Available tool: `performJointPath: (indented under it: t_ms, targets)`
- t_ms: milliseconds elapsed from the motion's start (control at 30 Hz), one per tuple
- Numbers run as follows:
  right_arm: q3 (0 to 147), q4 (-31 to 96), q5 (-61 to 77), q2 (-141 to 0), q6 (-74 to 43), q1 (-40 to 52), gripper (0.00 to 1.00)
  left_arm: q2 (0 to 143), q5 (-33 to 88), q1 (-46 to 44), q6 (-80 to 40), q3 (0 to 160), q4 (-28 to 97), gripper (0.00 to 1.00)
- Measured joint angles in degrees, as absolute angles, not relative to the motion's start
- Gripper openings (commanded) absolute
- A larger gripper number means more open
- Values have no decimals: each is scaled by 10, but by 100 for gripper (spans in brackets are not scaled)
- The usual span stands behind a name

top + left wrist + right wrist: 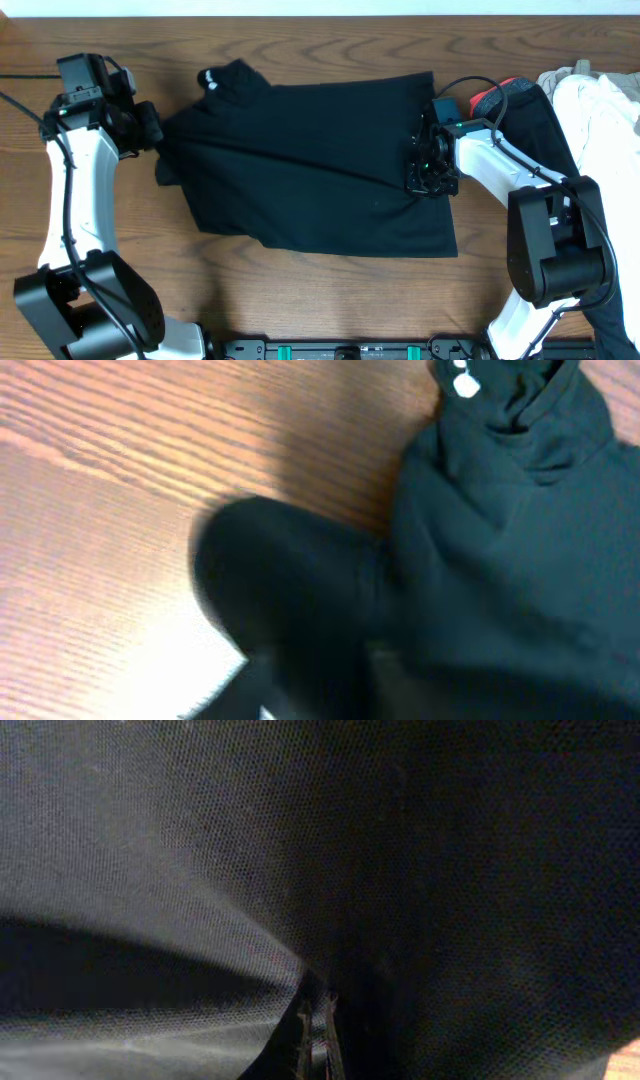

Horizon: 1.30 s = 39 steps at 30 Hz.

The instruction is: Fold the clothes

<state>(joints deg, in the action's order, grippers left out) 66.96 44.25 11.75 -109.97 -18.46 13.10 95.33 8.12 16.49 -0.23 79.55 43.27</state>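
A plain black short-sleeved T-shirt (pixel 320 160) lies spread across the wooden table, its collar with a small white logo (pixel 212 78) at the upper left. My left gripper (pixel 155 130) is at the shirt's left sleeve; the left wrist view is blurred, showing the T-shirt (pixel 500 540), its logo (pixel 463 382) and a dark shape low in the frame. My right gripper (pixel 428 172) sits on the shirt's right edge. In the right wrist view the gripper (pixel 318 1020) has its fingers pressed together with the T-shirt's mesh fabric (pixel 200 840) pinched between them.
More clothes are piled at the far right: a white garment (pixel 600 110) and a black one with a red edge (pixel 500 95). Bare wooden table (pixel 300 300) runs along the front. A black cable (pixel 20 105) trails by the left arm.
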Motion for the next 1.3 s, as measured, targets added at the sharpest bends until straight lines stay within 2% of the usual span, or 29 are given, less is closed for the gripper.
performJointPath:
  t_ms: [167,333,433,500,700,900,1067,1300]
  targets:
    - [670,443,117,-1100,-185,131,12,956,61,165,-5,795,464,81]
    - [671,447,121,-1099,-190,131,33,956,41,169,-15,795,489,86]
    - [672,450,122,-1097,-183,131,37,956,39,171,-23,795,508,85]
    - [674,454,124,-1097,-174,130,36,956,48,171,-29,795,524,79]
    - [675,471,157,-1080,-130,96,41,955,118,171,-28,795,562,71]
    - [679,484,183,-950,-110,52,55,905,154,165,-23,795,615,71]
    - [691,538,192,-868,-105,43,54,814,166,125,-19,795,676,71]
    - [671,600,195,-882,-116,54,55,801,169,43,-32,744,704,71]
